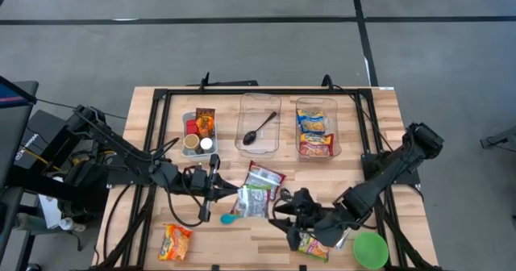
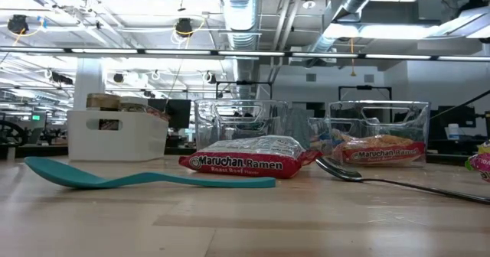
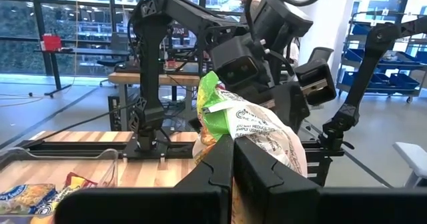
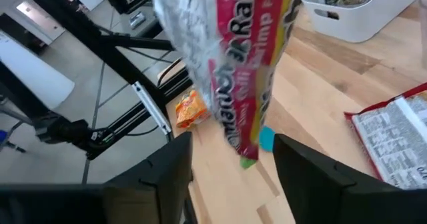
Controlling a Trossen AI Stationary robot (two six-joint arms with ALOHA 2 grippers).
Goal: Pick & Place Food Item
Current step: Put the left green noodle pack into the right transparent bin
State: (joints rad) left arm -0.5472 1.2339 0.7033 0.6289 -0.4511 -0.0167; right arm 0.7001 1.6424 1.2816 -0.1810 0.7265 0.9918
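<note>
the left gripper [image 1: 219,192], low centre of the high view, is clamped on a green ramen packet [image 3: 248,121]. the right gripper [image 1: 284,213] faces it, fingers apart just short of the packet. this looks like a handover; next, the right should close.

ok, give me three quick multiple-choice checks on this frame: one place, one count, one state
1. The orange packet lies:
A. in the white bin
B. on the bare table, on the left arm's side
C. in the green bowl

2. Clear bins on the table:
A. one
B. two
C. four

3. The left gripper is:
A. open over the bowl
B. shut on nothing
C. shut on a ramen packet

Key: 1 B, the orange packet sits alone on the wood. 2 B, the clear bins stand side by side. 3 C, the left gripper pinches the ramen packet.
</note>
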